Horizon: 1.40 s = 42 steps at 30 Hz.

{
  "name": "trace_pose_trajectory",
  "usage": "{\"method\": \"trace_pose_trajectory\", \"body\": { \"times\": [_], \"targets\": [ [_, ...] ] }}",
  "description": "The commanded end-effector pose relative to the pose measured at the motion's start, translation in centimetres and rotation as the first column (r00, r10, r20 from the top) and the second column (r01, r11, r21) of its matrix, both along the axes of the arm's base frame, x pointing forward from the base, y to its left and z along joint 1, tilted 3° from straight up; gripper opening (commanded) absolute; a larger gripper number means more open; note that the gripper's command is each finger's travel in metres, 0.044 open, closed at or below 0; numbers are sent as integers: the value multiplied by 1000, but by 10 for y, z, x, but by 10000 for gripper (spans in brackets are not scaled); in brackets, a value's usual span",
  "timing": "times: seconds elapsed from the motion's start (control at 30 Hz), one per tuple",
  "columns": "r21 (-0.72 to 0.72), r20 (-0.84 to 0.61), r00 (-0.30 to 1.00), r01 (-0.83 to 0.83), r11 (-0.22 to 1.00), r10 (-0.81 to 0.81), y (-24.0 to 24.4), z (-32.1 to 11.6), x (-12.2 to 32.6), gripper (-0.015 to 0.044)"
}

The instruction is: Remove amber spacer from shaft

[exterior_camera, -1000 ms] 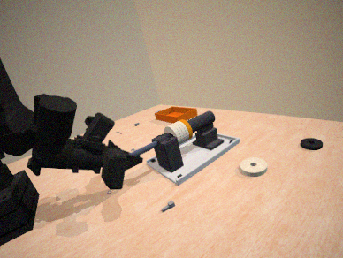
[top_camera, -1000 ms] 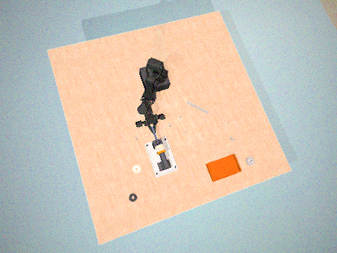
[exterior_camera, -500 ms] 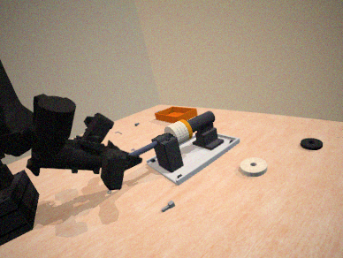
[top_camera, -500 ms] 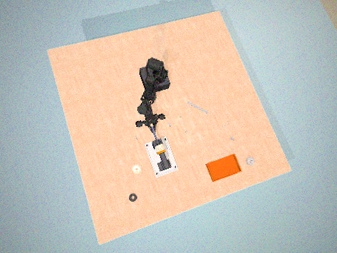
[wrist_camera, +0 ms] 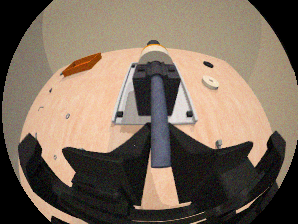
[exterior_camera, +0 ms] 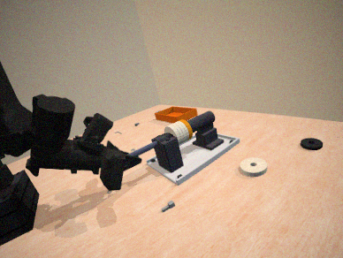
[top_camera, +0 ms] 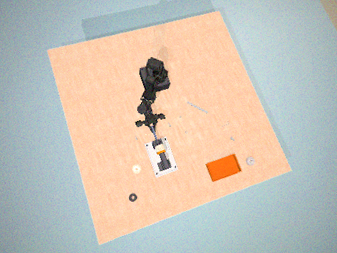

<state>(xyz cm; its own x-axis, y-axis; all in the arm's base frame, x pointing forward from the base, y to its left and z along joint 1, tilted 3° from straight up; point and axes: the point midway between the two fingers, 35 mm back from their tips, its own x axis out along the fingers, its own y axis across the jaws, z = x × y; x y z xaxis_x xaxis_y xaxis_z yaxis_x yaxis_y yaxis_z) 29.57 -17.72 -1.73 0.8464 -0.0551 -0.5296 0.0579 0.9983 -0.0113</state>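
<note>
Pale wood grain marks the tabletop [top_camera: 87,96] [exterior_camera: 283,212] [wrist_camera: 235,105]. The shaft [top_camera: 154,133] [exterior_camera: 143,149] [wrist_camera: 159,120] is pinched by the claw [top_camera: 151,124] [exterior_camera: 133,158] [wrist_camera: 157,127]; the amber spacer [top_camera: 161,151] [exterior_camera: 189,128] [wrist_camera: 154,45] is seen beside the housing block [top_camera: 163,162] [exterior_camera: 202,120], not dropped. Release, reinsertion and letting go are left.

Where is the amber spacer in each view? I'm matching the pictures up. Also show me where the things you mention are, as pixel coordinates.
Top: the amber spacer [top_camera: 161,151] [exterior_camera: 189,128] [wrist_camera: 153,45] is just below centre.
Exterior: right of centre, beside the cream spacers.
Wrist: top centre, only a sliver showing.
Shared landmark: the orange tray [top_camera: 211,174] [exterior_camera: 164,117] [wrist_camera: 82,67].
</note>
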Motion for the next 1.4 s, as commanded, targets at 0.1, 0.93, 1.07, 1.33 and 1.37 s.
{"method": "trace_pose_trajectory", "body": {
  "times": [0.1,0.93,1.07,1.33,1.37],
  "targets": [
    [-2,1,1000,-4,1000,4,0,0,-1,0],
    [-2,1,1000,-4,1000,4,1,0,-3,0],
    [-2,1,1000,-4,1000,4,1,0,-4,0],
    [-1,1,1000,-4,1000,4,1,0,-5,0],
    [-1,1,1000,-4,1000,4,1,0,-5,0]
  ]
}}
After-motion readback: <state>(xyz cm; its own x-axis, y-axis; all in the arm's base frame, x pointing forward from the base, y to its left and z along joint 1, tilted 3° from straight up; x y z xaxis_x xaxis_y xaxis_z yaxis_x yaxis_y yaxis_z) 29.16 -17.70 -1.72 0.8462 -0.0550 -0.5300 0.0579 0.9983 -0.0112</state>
